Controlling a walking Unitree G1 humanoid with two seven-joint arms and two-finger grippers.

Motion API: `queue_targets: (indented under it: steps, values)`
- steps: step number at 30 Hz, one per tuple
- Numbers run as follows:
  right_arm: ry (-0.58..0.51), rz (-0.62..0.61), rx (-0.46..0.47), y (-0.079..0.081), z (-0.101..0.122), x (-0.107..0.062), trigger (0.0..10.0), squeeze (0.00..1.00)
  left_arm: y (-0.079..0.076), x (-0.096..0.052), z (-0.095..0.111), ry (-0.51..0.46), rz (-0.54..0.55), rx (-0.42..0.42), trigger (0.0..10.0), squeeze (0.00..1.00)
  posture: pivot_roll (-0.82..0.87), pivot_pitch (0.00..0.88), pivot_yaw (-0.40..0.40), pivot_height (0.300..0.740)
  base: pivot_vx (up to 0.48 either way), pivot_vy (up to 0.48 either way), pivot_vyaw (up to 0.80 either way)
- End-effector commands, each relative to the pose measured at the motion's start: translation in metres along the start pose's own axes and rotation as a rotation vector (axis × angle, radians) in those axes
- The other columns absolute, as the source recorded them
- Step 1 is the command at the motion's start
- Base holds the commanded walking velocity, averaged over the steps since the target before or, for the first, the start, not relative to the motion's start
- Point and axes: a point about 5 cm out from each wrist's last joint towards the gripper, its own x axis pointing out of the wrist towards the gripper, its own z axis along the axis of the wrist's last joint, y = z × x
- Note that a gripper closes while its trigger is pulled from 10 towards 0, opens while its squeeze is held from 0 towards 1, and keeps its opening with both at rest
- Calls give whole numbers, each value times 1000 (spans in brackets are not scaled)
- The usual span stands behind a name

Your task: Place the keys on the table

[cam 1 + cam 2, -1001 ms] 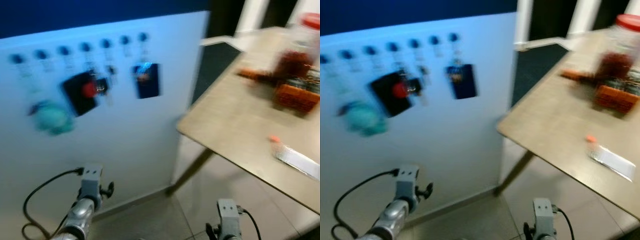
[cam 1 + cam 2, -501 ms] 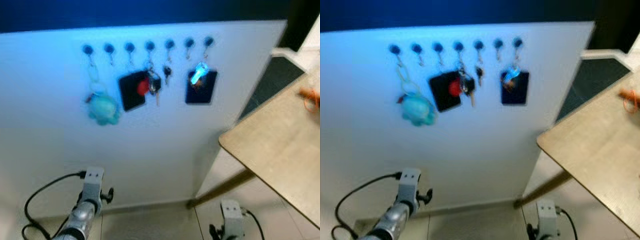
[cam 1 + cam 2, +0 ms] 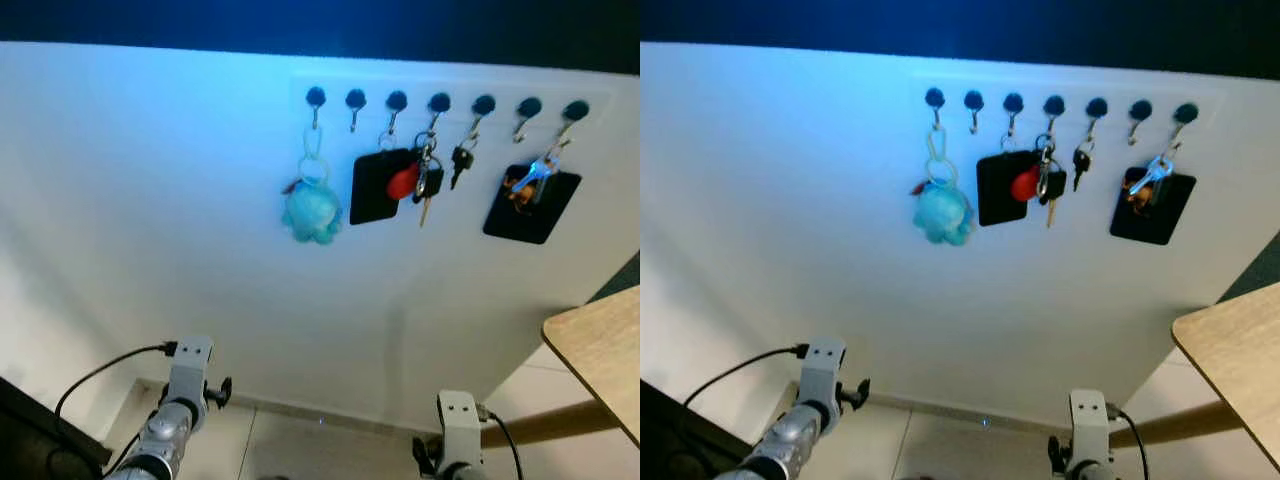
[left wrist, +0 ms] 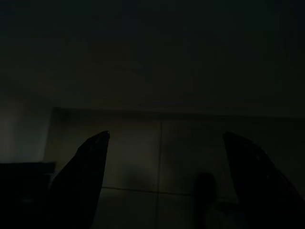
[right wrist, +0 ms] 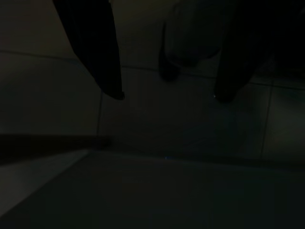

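Left gripper (image 4: 164, 143) and right gripper (image 5: 167, 95) both hang low over the floor tiles, fingers spread, empty. Task not started: the keys (image 3: 424, 183) hang on a hook rack (image 3: 440, 102) up on the white wall panel (beside a red fob). Table (image 3: 600, 345) corner far right; grab and carry remain.

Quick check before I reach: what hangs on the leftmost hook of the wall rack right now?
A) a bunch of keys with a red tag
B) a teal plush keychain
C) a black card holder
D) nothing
B: the teal plush keychain hangs from the leftmost hook of the rack.
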Motion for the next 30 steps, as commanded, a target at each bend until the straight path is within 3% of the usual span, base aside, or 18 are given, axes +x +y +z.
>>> queue_targets:
  steps: [1, 8, 20, 27, 30]
  values:
    - [7, -17, 24, -5, -3, -1, 10000, 0, -1, 1, 2, -8, -12, 27, 10000, 0, 34, 6, 6, 740, 0, 0, 0]
    - [8, -17, 25, -4, -5, -2, 10000, 0, -4, 1, 1, -10, -32, 12, 10000, 0, 32, 14, 8, 740, 0, 40, 0]
    - [5, -18, 33, -3, -3, -1, 10000, 0, -5, 1, 4, -20, -41, 20, 10000, 0, 34, 18, 9, 740, 0, 470, 0]
    - [6, -16, 36, -1, -5, -2, 10000, 0, -7, 0, 5, -47, -87, 27, 10000, 0, 37, 23, 12, 740, 0, 0, 0]
    - [8, -14, 36, -1, -6, -2, 10000, 0, -8, 0, 5, -53, -103, 74, 10000, 0, 38, 25, 12, 740, 0, 0, 0]
